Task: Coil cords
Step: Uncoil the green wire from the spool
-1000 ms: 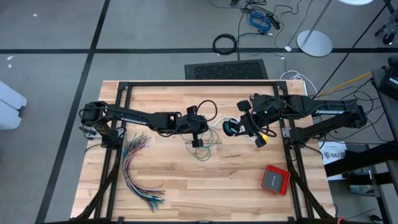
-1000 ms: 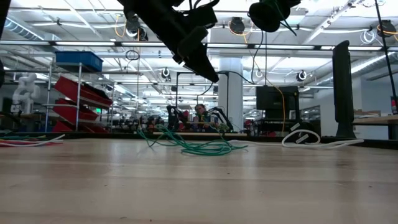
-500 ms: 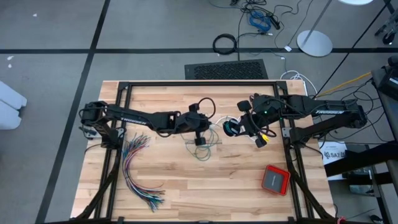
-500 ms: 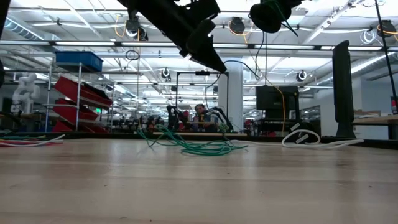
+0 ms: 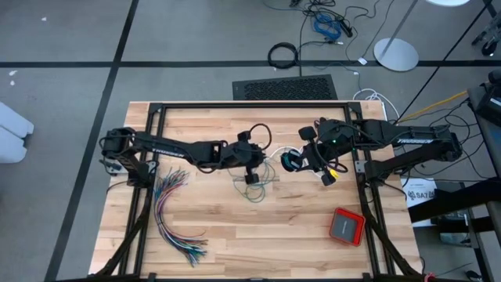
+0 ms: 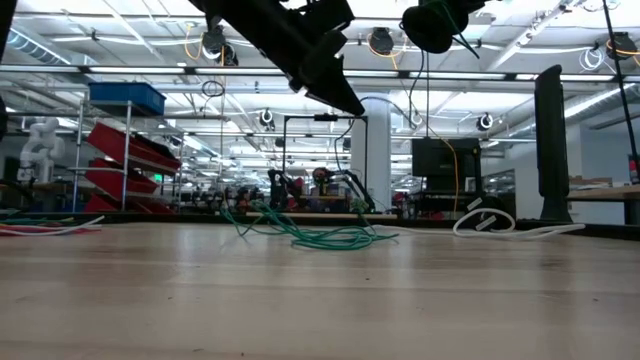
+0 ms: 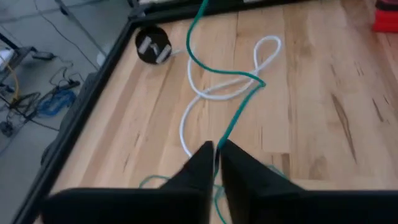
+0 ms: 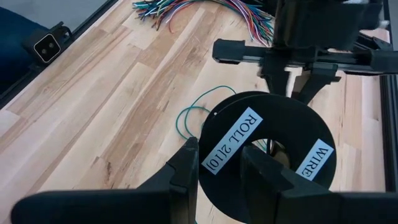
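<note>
The teal-green cord (image 7: 239, 106) runs from a loose heap on the table (image 5: 254, 190) up between the fingers of my left gripper (image 7: 217, 149), above mid-table, and on toward a black spool (image 8: 267, 149) labelled "ROLL" and "WIRE". My right gripper (image 8: 221, 163) holds that spool in the air just to the right (image 5: 292, 160). A white length of cord (image 7: 224, 87) lies in loops on the wood beyond the left gripper. The black cord does not show. My left gripper has the teal-green cord (image 7: 222, 138) in the narrow gap between its two fingertips, a single strand. The fingers slant down and lie across the cord. The cord rises from them toward the spool in a loose wavy line, not taut. My right gripper holds the black spool by its labelled flange (image 8: 214, 149), lifted clear of the table. One finger (image 8: 186, 165) sits at the flange's outer rim; the other (image 8: 258, 165) lies across its face near the centre hole. Where that one bears I cannot tell.
A fanned bundle of many-coloured wires (image 5: 174, 211) lies at the table's left front. A red box (image 5: 347, 225) sits at the right front. Black frame rails (image 5: 250, 104) run along the table's far and side edges. Bare wood lies along the front middle.
My left gripper has tipped its fingertips up a little, nearer to level, without shifting place. The green heap on the table and the right gripper with the spool have stayed as they were.
</note>
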`<state>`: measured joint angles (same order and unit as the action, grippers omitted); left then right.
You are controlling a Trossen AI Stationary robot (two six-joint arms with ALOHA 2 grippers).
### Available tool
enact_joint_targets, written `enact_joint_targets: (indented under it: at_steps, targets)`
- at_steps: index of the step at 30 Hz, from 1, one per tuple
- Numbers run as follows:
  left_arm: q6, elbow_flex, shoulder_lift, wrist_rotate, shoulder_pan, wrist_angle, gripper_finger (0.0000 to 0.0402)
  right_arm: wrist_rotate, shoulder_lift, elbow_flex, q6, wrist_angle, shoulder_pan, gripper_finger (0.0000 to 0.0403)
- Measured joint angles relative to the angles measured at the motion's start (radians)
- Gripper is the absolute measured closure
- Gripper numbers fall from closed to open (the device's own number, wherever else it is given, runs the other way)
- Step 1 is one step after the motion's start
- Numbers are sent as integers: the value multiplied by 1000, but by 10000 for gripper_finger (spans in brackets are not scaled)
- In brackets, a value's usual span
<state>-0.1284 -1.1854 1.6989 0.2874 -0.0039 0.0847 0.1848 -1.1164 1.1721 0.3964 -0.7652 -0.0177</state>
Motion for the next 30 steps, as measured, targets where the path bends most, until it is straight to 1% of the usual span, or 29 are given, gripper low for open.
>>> enact_joint_targets:
  at_steps: [6,9,11,15,19,27,30]
  targets:
    - [35,0,0,4,-28,9,238,0,0,0,-1,-3,0,325]
    - [45,0,0,6,-41,-15,200,0,0,0,-3,-3,0,325]
    - [45,0,0,6,-52,-49,185,0,0,0,-3,-3,0,325]
    - [45,0,1,4,-76,-236,177,0,0,0,1,-3,0,325]
    - [37,-2,18,-29,-85,-420,176,0,0,0,6,2,0,325]
    - [69,-1,117,-47,-65,-499,176,5,0,0,5,17,0,325]
    - [69,-1,136,-47,-66,-554,176,5,0,0,2,17,0,325]
